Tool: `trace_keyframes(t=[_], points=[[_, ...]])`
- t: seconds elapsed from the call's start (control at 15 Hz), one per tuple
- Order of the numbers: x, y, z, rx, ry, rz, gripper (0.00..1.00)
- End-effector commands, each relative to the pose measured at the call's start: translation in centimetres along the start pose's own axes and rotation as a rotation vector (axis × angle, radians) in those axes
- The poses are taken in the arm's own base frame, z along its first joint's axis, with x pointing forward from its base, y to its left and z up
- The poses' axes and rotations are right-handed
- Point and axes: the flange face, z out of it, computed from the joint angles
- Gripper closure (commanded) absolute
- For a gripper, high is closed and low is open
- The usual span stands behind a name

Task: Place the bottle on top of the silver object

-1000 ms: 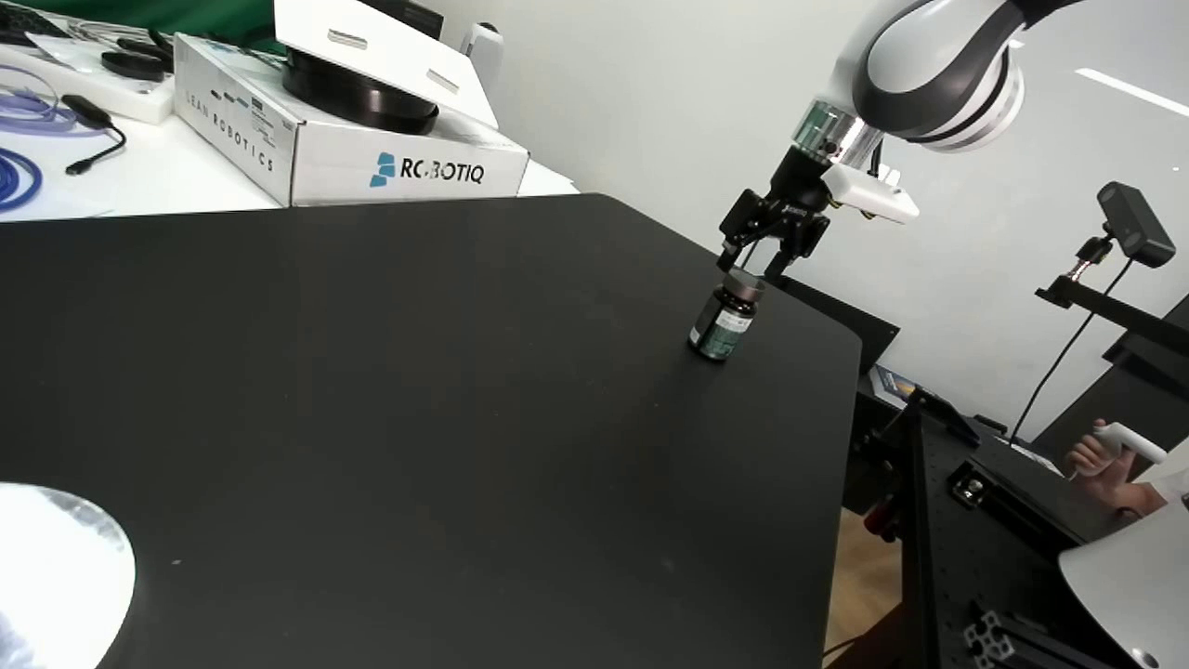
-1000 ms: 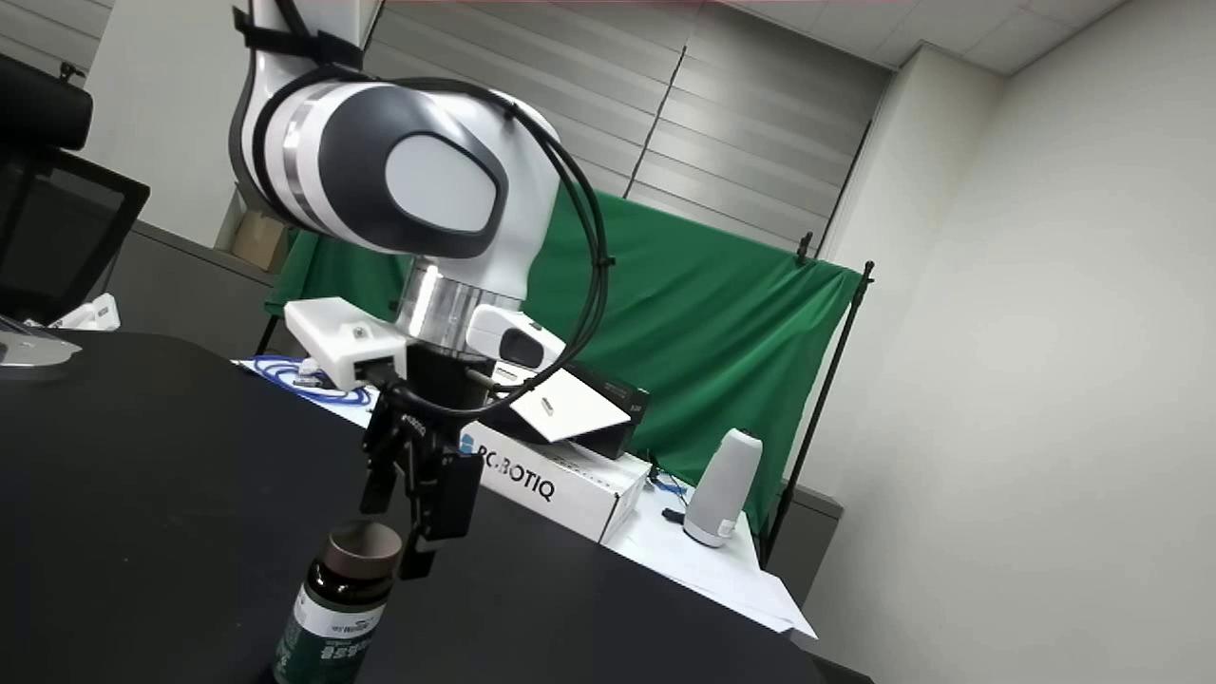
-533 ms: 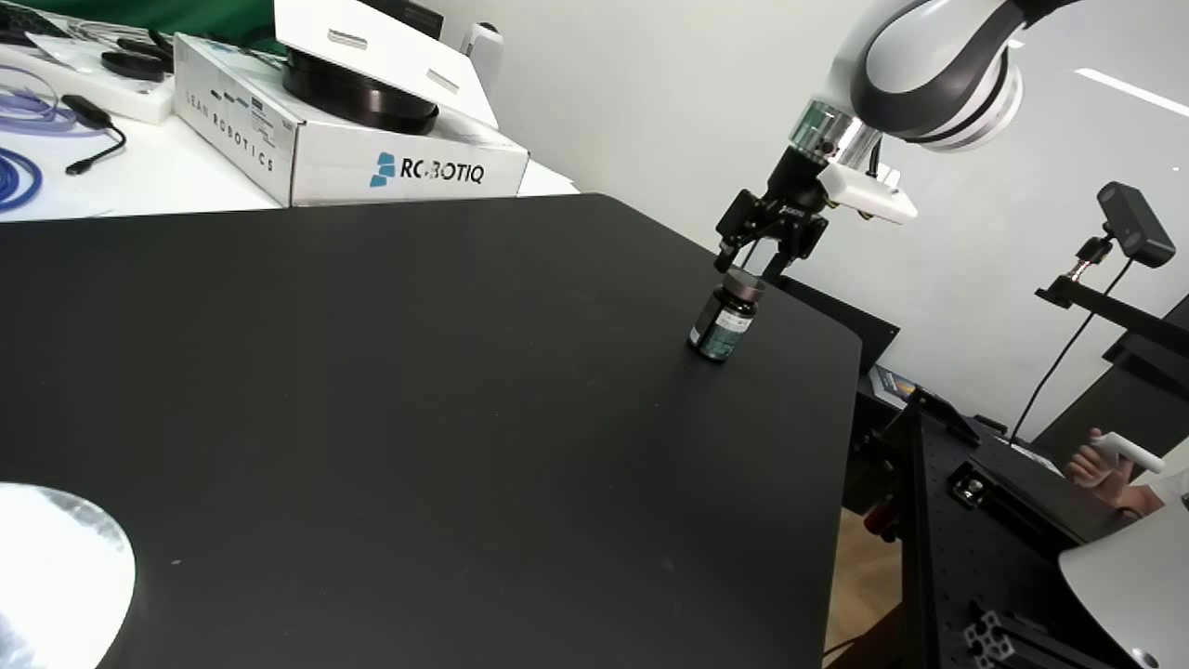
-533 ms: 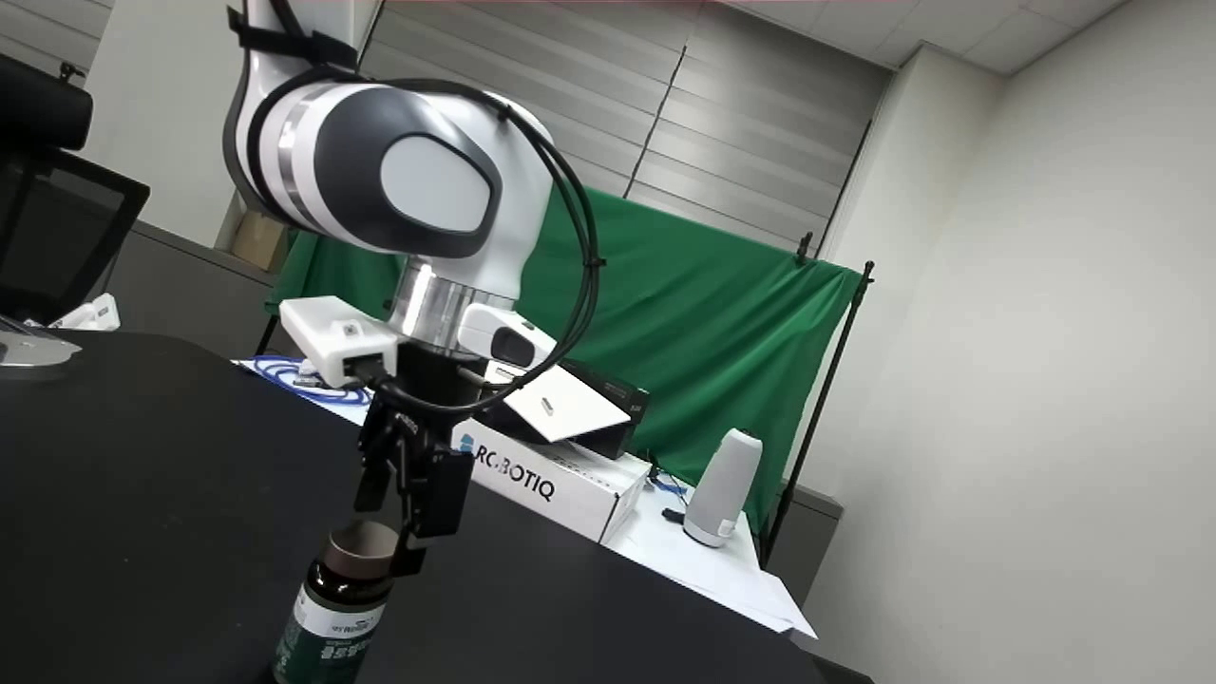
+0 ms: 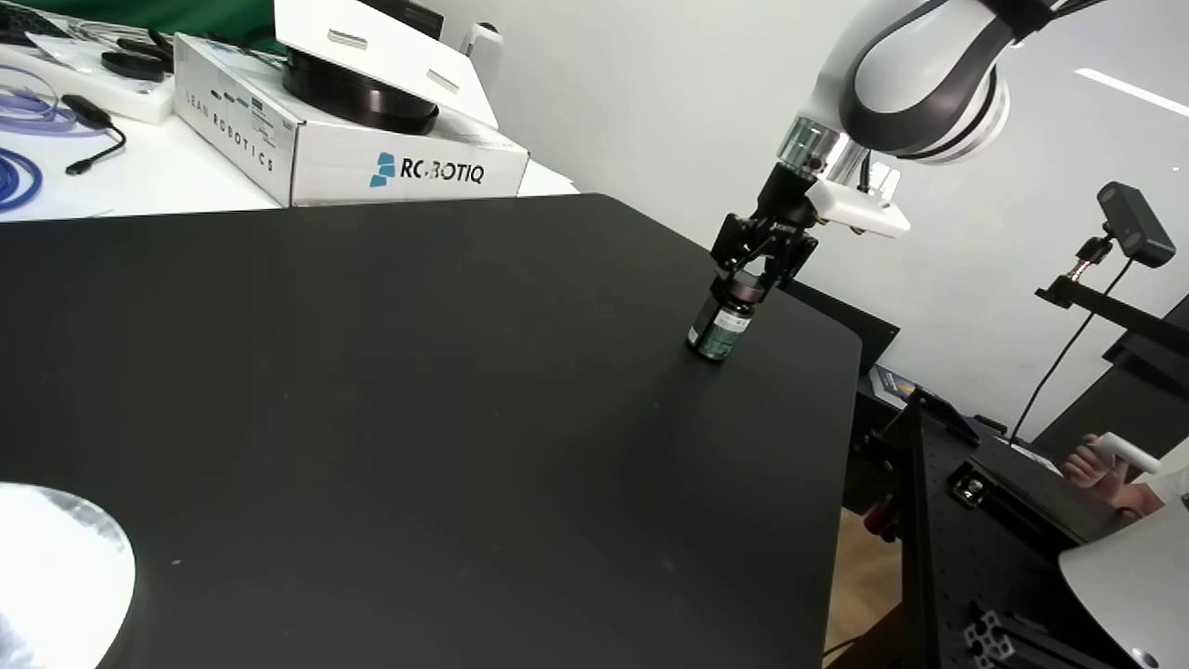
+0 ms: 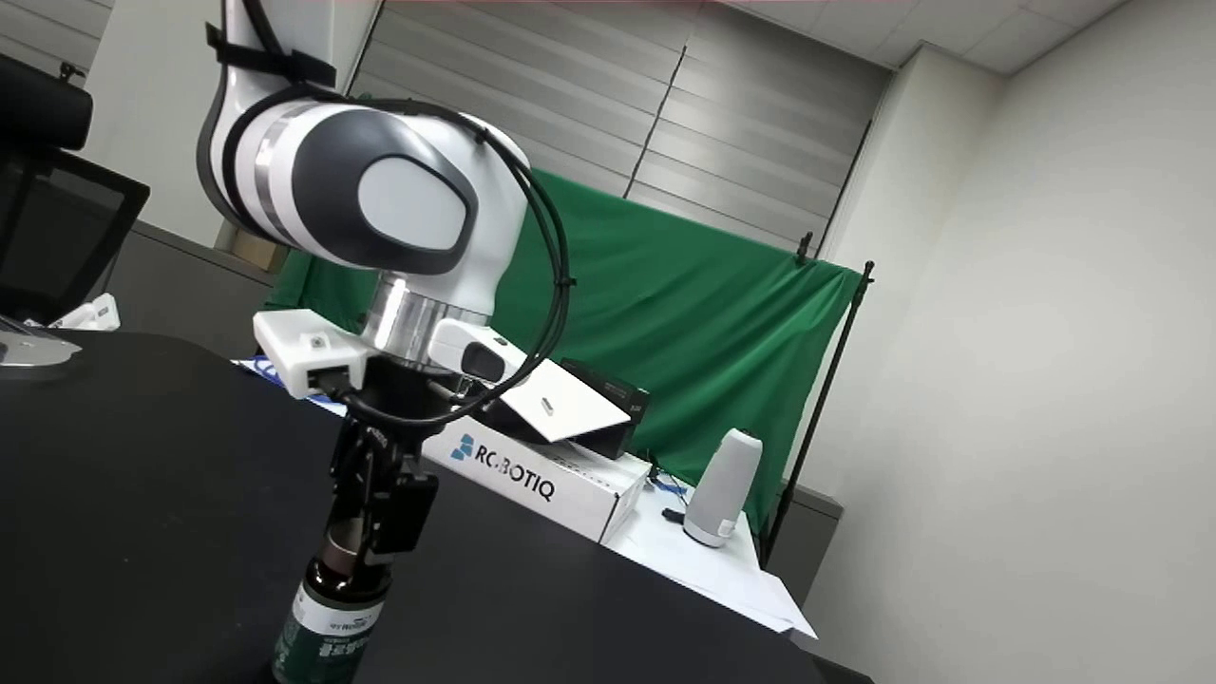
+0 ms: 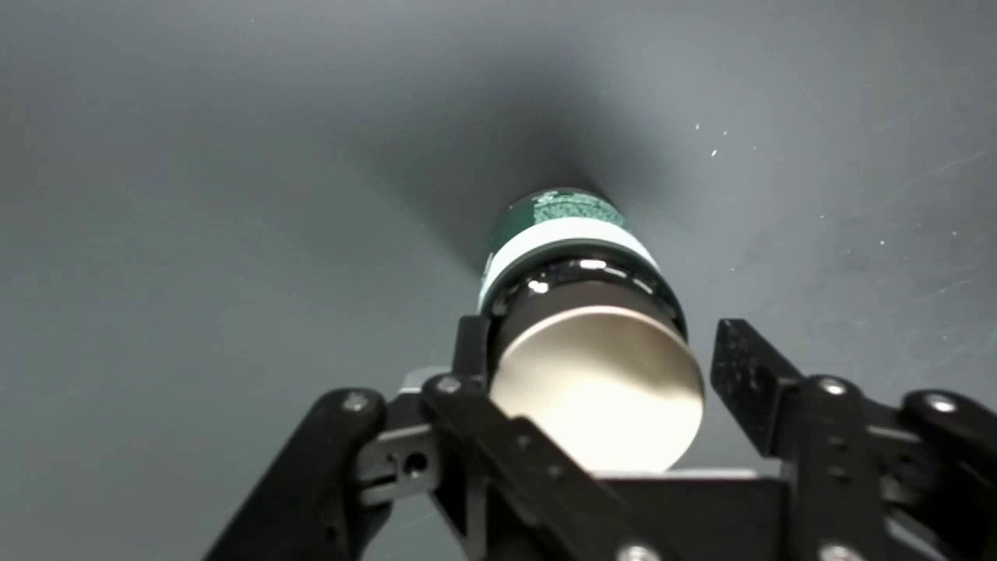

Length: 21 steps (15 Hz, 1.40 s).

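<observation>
A capped, green-labelled bottle (image 5: 721, 325) is standing upright on the black tabletop (image 5: 418, 400); a silver-white disc (image 5: 60, 581), partly out of view, is lying well apart, and pale specks (image 7: 714, 153) are dotting the surface.

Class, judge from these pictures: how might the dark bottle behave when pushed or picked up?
The bottle would probably feel stiff, its cylindrical shape showing no dents. Its cap, with a bright sheen, may be slippery. Standing taller than wide, it could tip if pushed high up.
</observation>
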Motion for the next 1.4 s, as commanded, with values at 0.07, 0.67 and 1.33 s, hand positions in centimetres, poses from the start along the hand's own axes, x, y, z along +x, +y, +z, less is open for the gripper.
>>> trace_keyframes(t=[0.07, 0.67, 1.33], points=[[0.1, -0.8, -0.3, -0.013, -0.003, 0.007, 0.58], [0.2, -7.3, -8.1, -0.061, -0.095, -0.238, 0.64], [-10.1, -26.5, -15.9, 0.038, 0.016, -0.629, 0.64]])
